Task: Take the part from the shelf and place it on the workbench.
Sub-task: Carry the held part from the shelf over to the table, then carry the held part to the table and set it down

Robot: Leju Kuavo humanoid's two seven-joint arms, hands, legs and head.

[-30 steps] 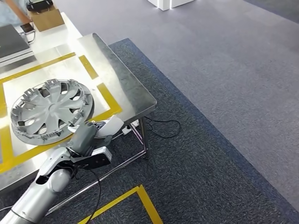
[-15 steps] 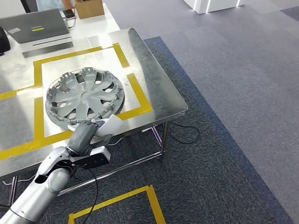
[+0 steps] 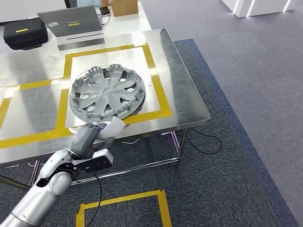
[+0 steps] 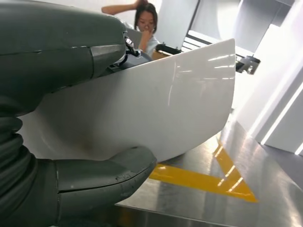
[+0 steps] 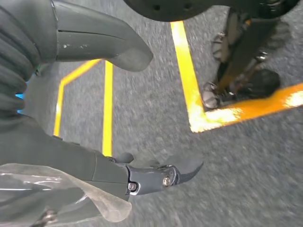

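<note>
Holding the glossy white curved plastic part (image 3: 113, 127) in your left hand (image 3: 85, 140), you're at the near edge of the steel worktop (image 3: 182, 94), just beside the grey plastic hubcap (image 3: 107, 91). Right hand (image 5: 150, 175) hangs above the carpet, fingers apart, holding nothing. Likely risk: the part clips the hubcap rim, or slides off the edge if released too early.

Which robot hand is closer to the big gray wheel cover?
Left. The left hand holds a white part at the table edge beside the wheel cover. The right hand hangs over the carpet floor.
</note>
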